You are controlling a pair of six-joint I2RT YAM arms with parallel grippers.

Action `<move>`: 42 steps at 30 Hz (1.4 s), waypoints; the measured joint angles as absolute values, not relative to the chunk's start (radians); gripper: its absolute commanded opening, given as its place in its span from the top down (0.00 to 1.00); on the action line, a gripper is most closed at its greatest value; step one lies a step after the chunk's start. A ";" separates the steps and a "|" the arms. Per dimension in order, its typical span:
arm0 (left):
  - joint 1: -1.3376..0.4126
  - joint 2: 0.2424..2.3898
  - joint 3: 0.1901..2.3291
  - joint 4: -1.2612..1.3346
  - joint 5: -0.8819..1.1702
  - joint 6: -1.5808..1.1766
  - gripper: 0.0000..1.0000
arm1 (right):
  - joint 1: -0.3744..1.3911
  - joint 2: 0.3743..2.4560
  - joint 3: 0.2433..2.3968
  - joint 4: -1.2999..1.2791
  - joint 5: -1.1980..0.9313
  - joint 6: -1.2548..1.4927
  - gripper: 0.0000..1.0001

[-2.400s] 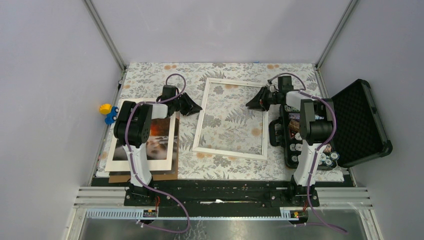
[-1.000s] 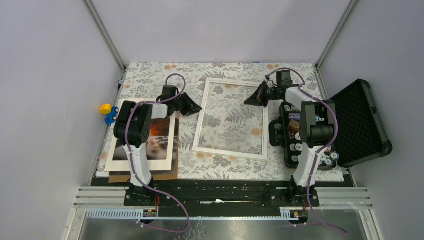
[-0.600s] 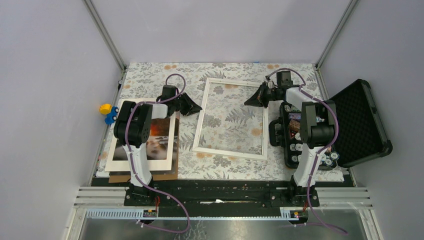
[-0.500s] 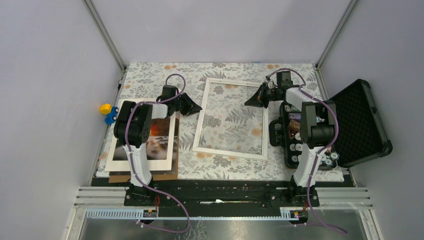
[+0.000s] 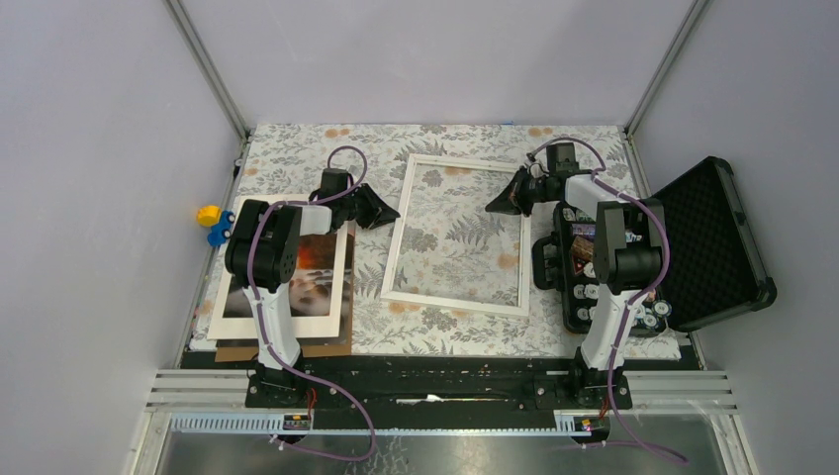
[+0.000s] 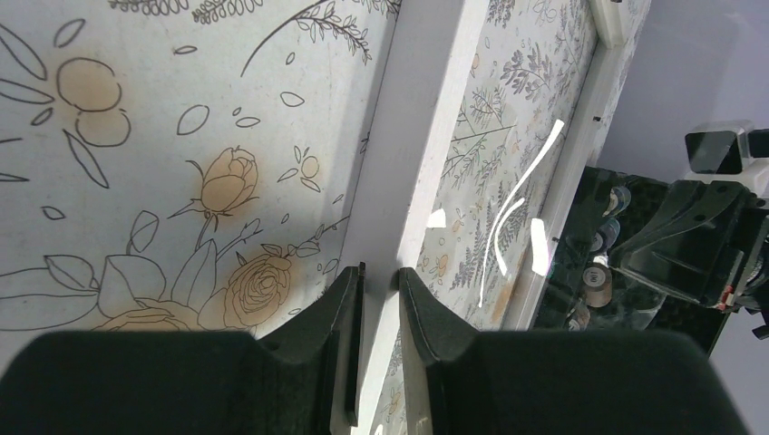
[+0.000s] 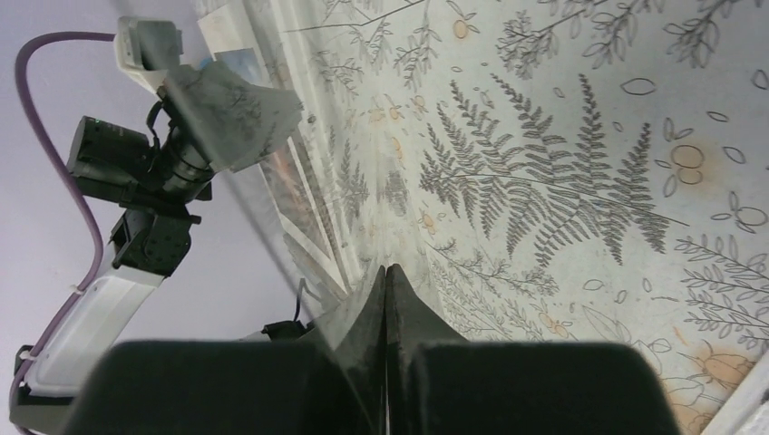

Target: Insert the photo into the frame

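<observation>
Photo (image 5: 315, 269) lies flat at near left under the white mat (image 5: 237, 322), on a brown backing board (image 5: 233, 352), well apart from both sets of fingers. Your left gripper (image 6: 381, 270) is pinched narrow on the frame (image 5: 455, 303), its left white rail running through the gap between the two fingers. Your right gripper (image 7: 385, 270) is fully closed on the edge of a thin clear film, tip over the frame's see-through middle near the far right rail. Floral tablecloth (image 5: 297, 148), plain lilac walls, open black case (image 5: 707, 242) at right, yellow toy (image 5: 209, 214) off the left edge. Left arm reaches forward and bends right; right arm reaches forward and bends left, left wrist low, right wrist raised
</observation>
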State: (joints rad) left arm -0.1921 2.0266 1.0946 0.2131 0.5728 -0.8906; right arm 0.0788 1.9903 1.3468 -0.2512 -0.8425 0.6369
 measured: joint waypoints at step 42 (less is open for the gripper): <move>-0.194 2.030 1.095 0.220 0.583 -0.896 0.77 | 0.145 1.906 1.296 -0.258 -0.748 0.665 1.00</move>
